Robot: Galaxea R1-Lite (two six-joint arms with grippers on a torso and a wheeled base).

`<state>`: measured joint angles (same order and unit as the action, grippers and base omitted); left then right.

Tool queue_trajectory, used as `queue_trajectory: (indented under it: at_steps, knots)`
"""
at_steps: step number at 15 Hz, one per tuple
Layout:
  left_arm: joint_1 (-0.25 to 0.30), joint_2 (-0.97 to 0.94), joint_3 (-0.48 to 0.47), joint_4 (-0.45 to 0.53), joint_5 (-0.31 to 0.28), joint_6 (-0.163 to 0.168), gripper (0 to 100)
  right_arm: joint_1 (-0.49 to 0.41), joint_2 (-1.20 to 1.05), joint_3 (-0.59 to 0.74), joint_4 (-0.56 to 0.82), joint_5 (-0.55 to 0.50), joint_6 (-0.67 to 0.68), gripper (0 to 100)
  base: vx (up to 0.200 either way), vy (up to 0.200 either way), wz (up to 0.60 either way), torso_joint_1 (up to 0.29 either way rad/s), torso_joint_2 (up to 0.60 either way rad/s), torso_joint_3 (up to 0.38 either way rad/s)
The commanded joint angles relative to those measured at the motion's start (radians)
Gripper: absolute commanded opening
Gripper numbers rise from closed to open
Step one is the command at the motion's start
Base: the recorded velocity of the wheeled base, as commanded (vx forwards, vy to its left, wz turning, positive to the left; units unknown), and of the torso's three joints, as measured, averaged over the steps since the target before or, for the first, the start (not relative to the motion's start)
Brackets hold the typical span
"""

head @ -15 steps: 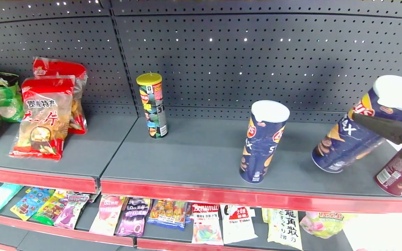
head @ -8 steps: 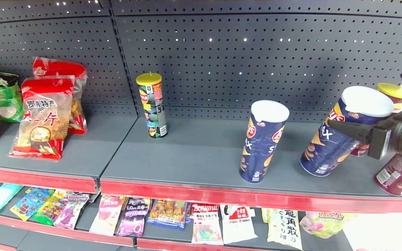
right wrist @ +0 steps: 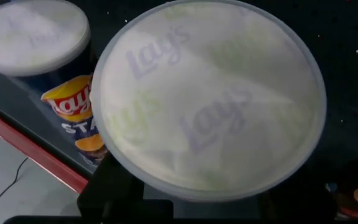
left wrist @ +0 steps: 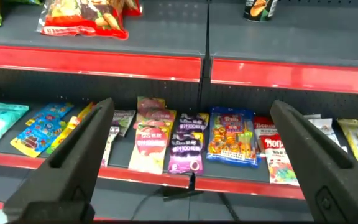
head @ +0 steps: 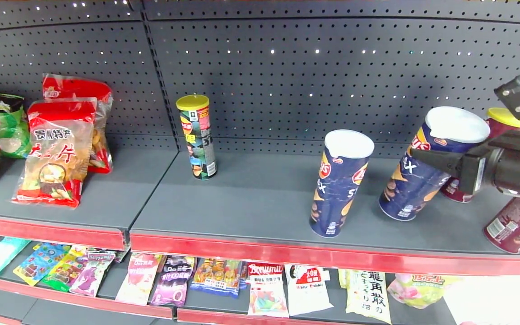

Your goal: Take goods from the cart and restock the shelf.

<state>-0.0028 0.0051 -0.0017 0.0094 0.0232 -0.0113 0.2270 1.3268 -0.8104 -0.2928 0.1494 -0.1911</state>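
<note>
Right gripper [head: 438, 158]: jaws clamped on blue can [head: 415, 183], tilted, base at shelf [head: 260, 203] right end, likely for setting upright.
Left gripper [left wrist: 191, 106]: jaws wide apart, empty.

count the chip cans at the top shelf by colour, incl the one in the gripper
blue cans: 2
maroon cans: 2
patterned can: 1
total: 5
</note>
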Motion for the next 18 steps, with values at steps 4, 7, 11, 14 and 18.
queue_trajectory:
  at_steps: [4, 7, 11, 14, 18]
  knots:
    - [0.000, -0.002, 0.000, 0.000, -0.002, 0.004, 100, 0.006, 0.193, -0.167, 0.001, 0.049, -0.001, 0, 0.000, 0.000, 0.00, 0.000, 0.00, 0.000]
    - [0.000, -0.002, 0.000, 0.000, -0.002, 0.004, 100, -0.014, 0.299, -0.228, -0.054, 0.104, -0.004, 0, 0.000, 0.000, 0.00, 0.000, 0.00, 0.000]
    - [0.000, -0.002, 0.000, 0.000, -0.002, 0.004, 100, -0.014, 0.368, -0.286, -0.063, 0.193, -0.001, 0, 0.000, 0.000, 0.00, 0.000, 0.00, 0.000]
    - [0.000, -0.002, 0.000, 0.000, -0.002, 0.004, 100, -0.009, 0.410, -0.309, -0.063, 0.210, -0.002, 0, 0.000, 0.000, 0.00, 0.000, 0.00, 0.000]
    - [0.000, -0.002, 0.000, 0.000, -0.002, 0.005, 100, -0.008, 0.453, -0.355, -0.063, 0.226, -0.002, 0, 0.000, 0.000, 0.00, 0.000, 0.00, 0.000]
